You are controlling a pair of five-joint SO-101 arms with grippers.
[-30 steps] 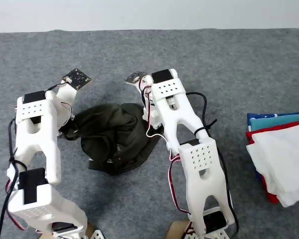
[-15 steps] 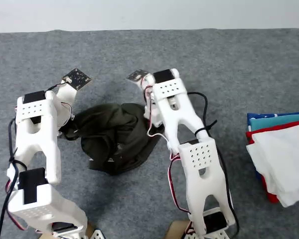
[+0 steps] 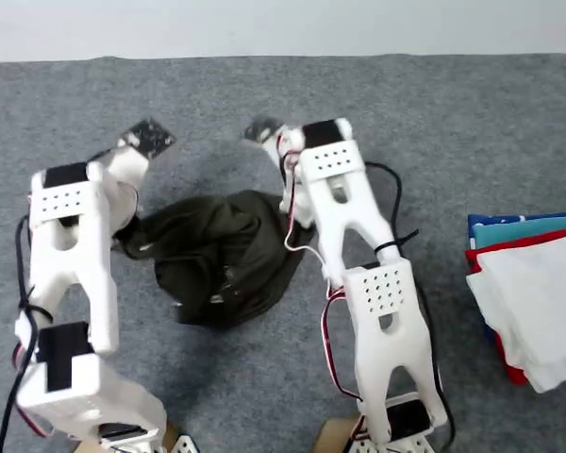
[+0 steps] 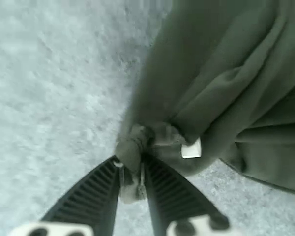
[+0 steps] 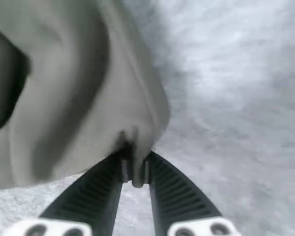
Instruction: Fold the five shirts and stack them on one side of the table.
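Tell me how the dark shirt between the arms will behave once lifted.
Likely floppy: the dark shirt lies bunched in soft folds, so it should sag between the left hand and the right hand, each pinching a fold. Probably light: thin cloth gathers easily in each pinch.
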